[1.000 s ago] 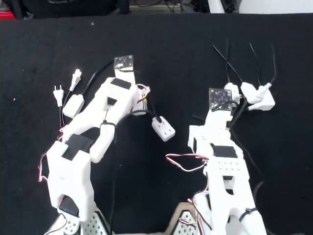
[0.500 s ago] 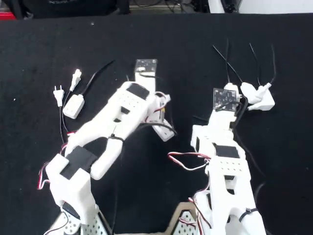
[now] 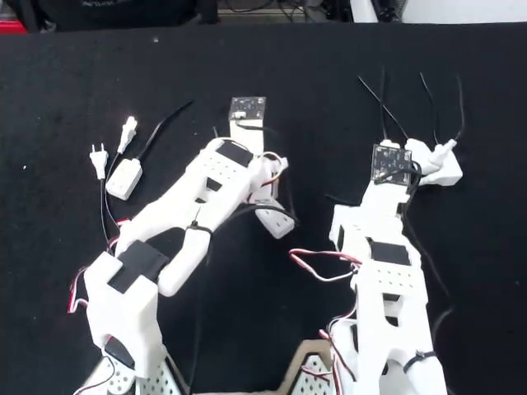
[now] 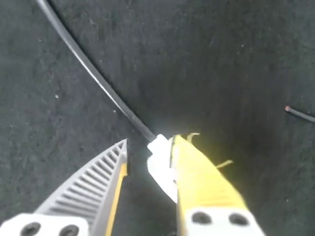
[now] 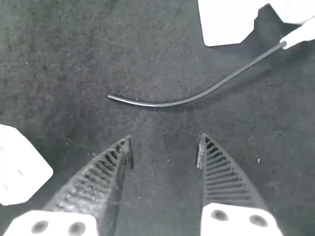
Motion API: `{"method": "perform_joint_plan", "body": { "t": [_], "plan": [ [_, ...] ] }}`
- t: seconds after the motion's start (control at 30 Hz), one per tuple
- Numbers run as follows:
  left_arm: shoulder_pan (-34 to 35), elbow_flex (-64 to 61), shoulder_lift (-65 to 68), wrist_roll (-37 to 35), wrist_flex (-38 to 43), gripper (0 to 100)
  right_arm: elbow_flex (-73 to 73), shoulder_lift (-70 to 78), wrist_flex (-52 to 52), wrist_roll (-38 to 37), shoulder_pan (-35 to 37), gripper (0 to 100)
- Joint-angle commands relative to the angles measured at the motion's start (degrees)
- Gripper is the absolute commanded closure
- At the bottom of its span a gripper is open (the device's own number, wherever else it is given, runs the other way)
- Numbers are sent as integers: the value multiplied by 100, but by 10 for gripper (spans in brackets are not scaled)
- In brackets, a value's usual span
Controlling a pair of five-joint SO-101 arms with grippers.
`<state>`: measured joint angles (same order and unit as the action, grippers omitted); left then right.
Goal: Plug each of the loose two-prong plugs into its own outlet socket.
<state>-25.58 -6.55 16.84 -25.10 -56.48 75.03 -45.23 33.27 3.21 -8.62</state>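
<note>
Standing partly open, the left gripper (image 4: 149,147) has a white two-prong plug (image 4: 160,167) between its jaws; the plug rests against the yellow finger (image 4: 197,177), a gap parts it from the ribbed grey finger (image 4: 106,172), and its black cable (image 4: 93,73) runs off over the black cloth (image 4: 236,59); just beside this gripper lies a white outlet socket (image 3: 276,218); the right gripper (image 5: 165,142) is partly open over bare cloth, holding nothing; a thin black wire (image 5: 197,98) lies ahead of its tips, a white socket block (image 5: 226,19) beyond; two loose plugs (image 3: 99,156) lie near a small white socket (image 3: 123,178), well apart on the robot's left.
</note>
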Motion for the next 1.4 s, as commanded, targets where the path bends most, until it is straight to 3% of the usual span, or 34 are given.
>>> {"method": "perform_joint_plan", "body": {
  "t": [0.0, 0.37, 0.67, 0.93, 1.07, 1.37],
  "plan": [
    [-163, -40, -158, -18, -158, 890, -347, -145, -105, 62, -88, 794],
    [-4, -101, -536, -97, 97, 818, -347, -145, -105, 62, -88, 794],
    [110, -110, 211, -1433, 633, 762, -347, -145, -105, 62, -97, 794],
    [611, -101, 360, -1398, -105, 759, -347, -145, -105, 62, -97, 794],
    [646, -145, 360, -941, -510, 758, -347, -145, -105, 62, -88, 794],
    [1007, -804, -62, -809, -527, 758, -347, -145, -105, 62, -88, 794]
  ]
}}
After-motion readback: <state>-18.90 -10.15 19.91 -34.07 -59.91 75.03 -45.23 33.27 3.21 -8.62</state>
